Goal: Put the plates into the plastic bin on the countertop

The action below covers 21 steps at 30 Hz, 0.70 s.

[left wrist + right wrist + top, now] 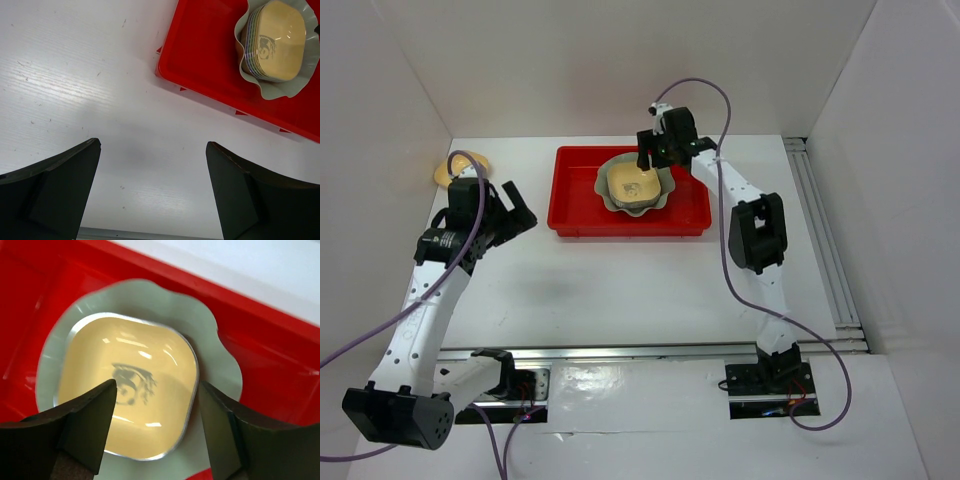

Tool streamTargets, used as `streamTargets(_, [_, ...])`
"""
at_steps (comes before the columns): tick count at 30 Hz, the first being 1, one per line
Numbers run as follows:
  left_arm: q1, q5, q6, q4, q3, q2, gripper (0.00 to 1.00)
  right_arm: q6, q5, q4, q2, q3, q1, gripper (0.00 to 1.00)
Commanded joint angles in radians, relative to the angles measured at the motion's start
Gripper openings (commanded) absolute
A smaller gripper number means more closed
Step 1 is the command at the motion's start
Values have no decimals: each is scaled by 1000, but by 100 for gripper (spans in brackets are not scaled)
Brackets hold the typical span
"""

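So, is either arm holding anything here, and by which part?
Nothing is held. The left jaws stand open over the countertop; the right jaws stand open above the top yellow dish in the bin, not closed on it.

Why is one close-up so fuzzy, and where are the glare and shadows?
Right wrist view: everything is soft, with white glints on the yellow dish and blurred dark fingers. Left wrist view: sharper, a faint grey shadow on the countertop. Top view: glare on the glossy strip along the near edge.
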<state>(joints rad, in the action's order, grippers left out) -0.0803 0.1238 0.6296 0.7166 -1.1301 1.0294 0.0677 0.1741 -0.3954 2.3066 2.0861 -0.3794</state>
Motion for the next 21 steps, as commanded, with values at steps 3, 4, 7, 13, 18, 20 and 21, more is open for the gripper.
streamTargets(3, [7, -13, -21, -36, 10, -11, 100, 14, -31, 38, -30, 164, -36, 76])
streamTargets(4, [7, -13, -21, -36, 10, -11, 100, 26, -44, 29, -30, 178, -45, 78])
streamTargets(7, [7, -13, -10, -45, 10, -11, 100, 38, -73, 71, -116, 152, -56, 79])
streamTargets(13, [100, -78, 56, -80, -3, 118, 100, 47, -255, 130, -451, -88, -125, 99])
streamTargets(18, [283, -114, 143, -89, -134, 291, 100, 151, -346, 122, -763, -482, -209, 99])
streamTargets(20, [315, -124, 180, -130, -175, 351, 100, 170, -308, 205, -926, -627, -254, 99])
streamTargets(21, [315, -124, 206, -153, -213, 413, 100, 181, -286, 234, -973, -693, -300, 99])
